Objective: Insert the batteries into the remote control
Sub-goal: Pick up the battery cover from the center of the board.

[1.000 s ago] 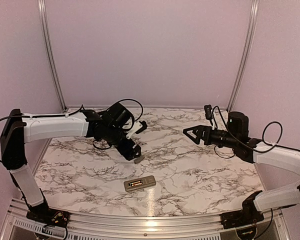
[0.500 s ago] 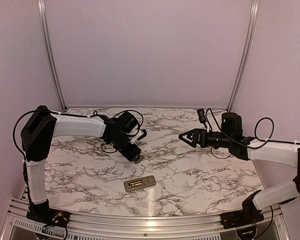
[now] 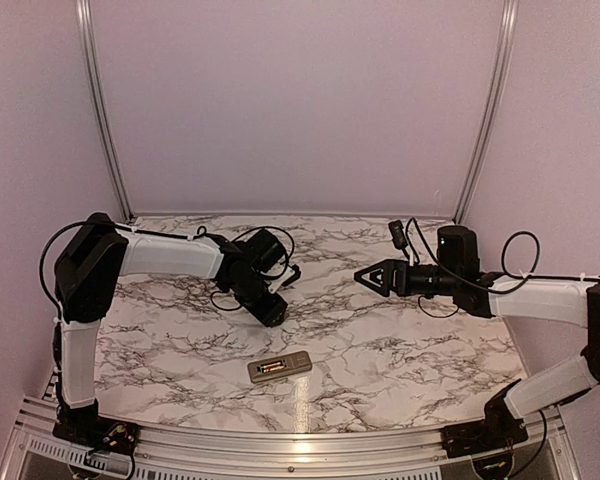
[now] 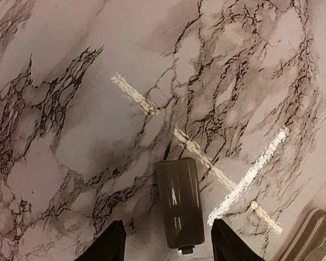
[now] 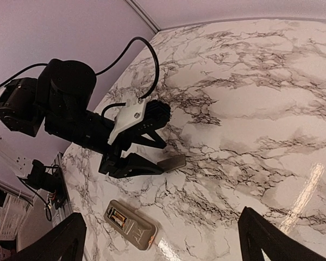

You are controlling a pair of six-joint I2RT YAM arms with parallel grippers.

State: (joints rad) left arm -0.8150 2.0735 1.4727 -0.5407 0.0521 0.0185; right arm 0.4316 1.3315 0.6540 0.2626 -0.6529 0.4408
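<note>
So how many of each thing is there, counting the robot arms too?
Robot arms: 2 (left arm, right arm)
Remote control: 1
Battery cover: 1
Total: 4 (batteries in the remote too small to count)

Work surface: white marble-patterned tabletop (image 3: 410, 350) with dark grey veining. Enclosure: plain lilac walls (image 3: 300, 100) at rear and both sides, with two aluminium uprights (image 3: 100, 110) at the rear corners. An aluminium rail (image 3: 280, 447) runs along the near edge. A bright glare streak (image 3: 302, 400) lies on the tabletop near that rail.
</note>
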